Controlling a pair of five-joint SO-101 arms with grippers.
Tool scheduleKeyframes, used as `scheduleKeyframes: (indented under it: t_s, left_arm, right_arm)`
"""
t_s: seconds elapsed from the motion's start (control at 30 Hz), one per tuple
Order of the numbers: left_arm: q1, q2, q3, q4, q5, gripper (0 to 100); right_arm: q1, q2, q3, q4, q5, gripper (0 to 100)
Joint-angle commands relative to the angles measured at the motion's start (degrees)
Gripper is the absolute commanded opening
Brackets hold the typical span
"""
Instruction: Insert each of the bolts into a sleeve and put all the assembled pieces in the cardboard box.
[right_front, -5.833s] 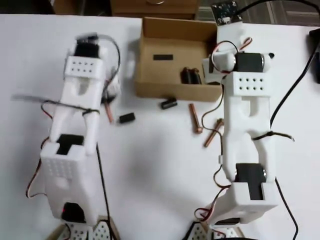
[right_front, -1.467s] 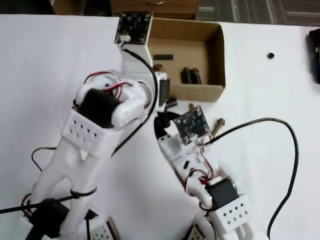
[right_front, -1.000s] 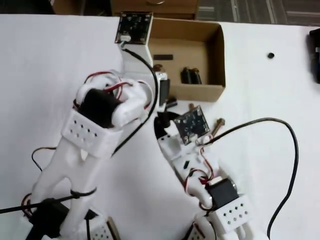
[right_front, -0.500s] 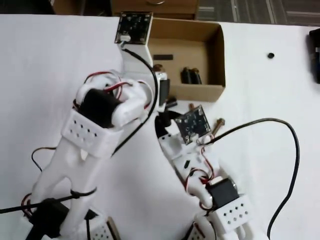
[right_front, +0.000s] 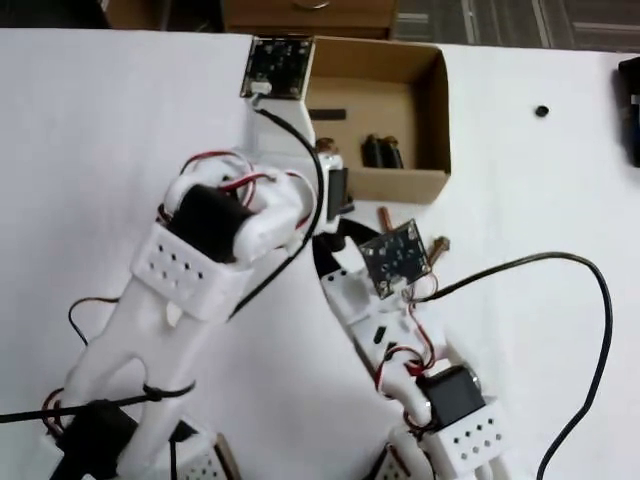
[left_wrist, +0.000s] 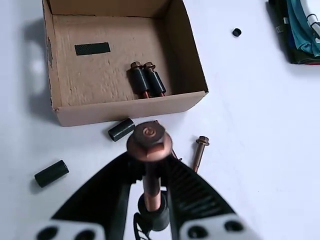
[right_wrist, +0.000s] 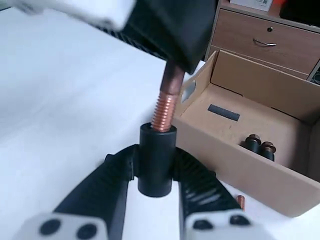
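Left gripper (left_wrist: 151, 167): jaws clenched on the shank of a copper bolt (left_wrist: 148, 137), hex head toward the wrist camera, threaded end pointing away; right gripper (right_wrist: 155, 172): jaws clamped around a black sleeve (right_wrist: 156, 150), held upright just in front of the cardboard box (left_wrist: 125, 107). The bolt's threaded tip sits at the sleeve's mouth, apparently only just entered; most of the thread is exposed.

Judgement: insertion begun, not seated. From the right wrist view the bolt leans slightly against the sleeve's axis; if pushed at that angle the threads may catch on the rim, and the sleeve could pivot or slip out of its jaws; equally the bolt could slide back through the left jaws rather than advance.

Outward: two assembled pieces (left_wrist: 146, 80) lie side by side in the box; on the white table (left_wrist: 260, 150), one loose sleeve (left_wrist: 121, 131) just beside the box's front wall, another sleeve (left_wrist: 51, 173) farther off, and a loose bolt (left_wrist: 199, 152) near the grippers.
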Motion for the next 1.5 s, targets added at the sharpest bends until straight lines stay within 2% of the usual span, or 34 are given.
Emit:
scheduleKeyframes:
  t_s: [0.0, 0.1, 0.3, 1.03, 1.3, 1.47]
  left_arm:
    - [1.7, -2.3, 0.0, 0.5, 0.4, 2]
    - [1.7, -2.3, -0.1, 3.3, 0.4, 2]
    - [1.8, -2.3, 0.4, 7.0, 0.4, 2]
    - [4.8, -2.2, 17.6, 7.9, 0.1, 3]
    - [4.7, -2.2, 17.2, 8.8, 0.1, 22]
    - [4.5, -3.5, 16.2, 8.7, 0.1, 27]
  right_arm:
    - [1.4, -2.1, -0.9, -0.7, -0.4, 2.0]
    - [3.7, -2.0, -0.9, -2.2, -0.4, 2.0]
    - [4.0, -2.0, -1.1, -2.6, -0.4, 2.0]
    - [4.4, -1.9, -2.5, -2.6, -0.3, 2.0]
    - [4.4, -1.9, -2.7, -2.5, -0.1, 2.0]
    - [4.4, -1.9, -2.7, -2.4, -0.1, 2.0]
